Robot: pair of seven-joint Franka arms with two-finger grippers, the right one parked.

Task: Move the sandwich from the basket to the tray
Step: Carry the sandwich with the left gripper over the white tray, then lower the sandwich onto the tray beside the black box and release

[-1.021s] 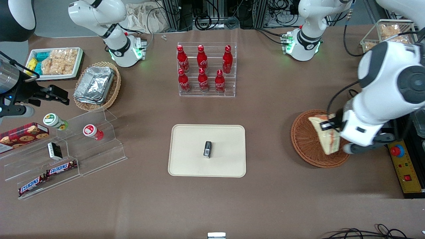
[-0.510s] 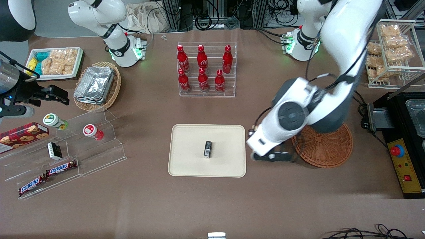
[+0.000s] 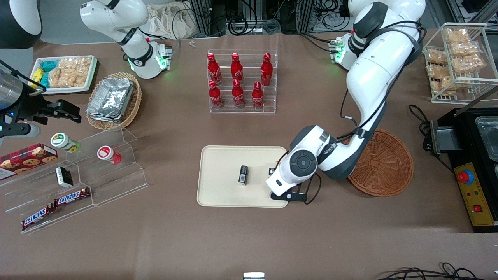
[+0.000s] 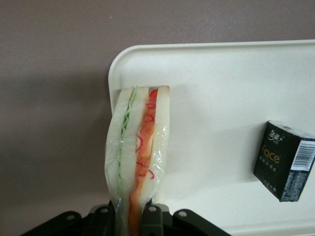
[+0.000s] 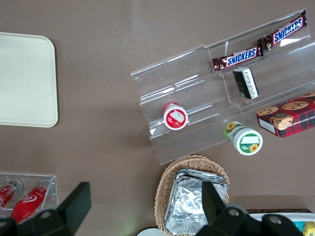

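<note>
My left gripper (image 4: pixel 130 216) is shut on the sandwich (image 4: pixel 138 147), a plastic-wrapped wedge of white bread with green and red-orange layers. It holds the sandwich on edge over a rounded corner of the cream tray (image 4: pixel 221 98), close to or touching its surface. In the front view the gripper (image 3: pixel 281 186) sits over the tray (image 3: pixel 221 163) at its edge nearest the working arm's end, and the arm hides the sandwich. The reddish-brown round basket (image 3: pixel 383 163) stands beside the tray, toward the working arm's end, with nothing in it.
A small black box (image 3: pixel 243 174) lies in the middle of the tray, also in the left wrist view (image 4: pixel 284 160). A rack of red bottles (image 3: pixel 241 81) stands farther back. Acrylic snack shelves (image 3: pixel 78 175) and a tan basket with foil containers (image 3: pixel 113 99) lie toward the parked arm's end.
The left arm lifted the sandwich out of the basket and carried it sideways to the tray's edge. The basket now holds nothing.
</note>
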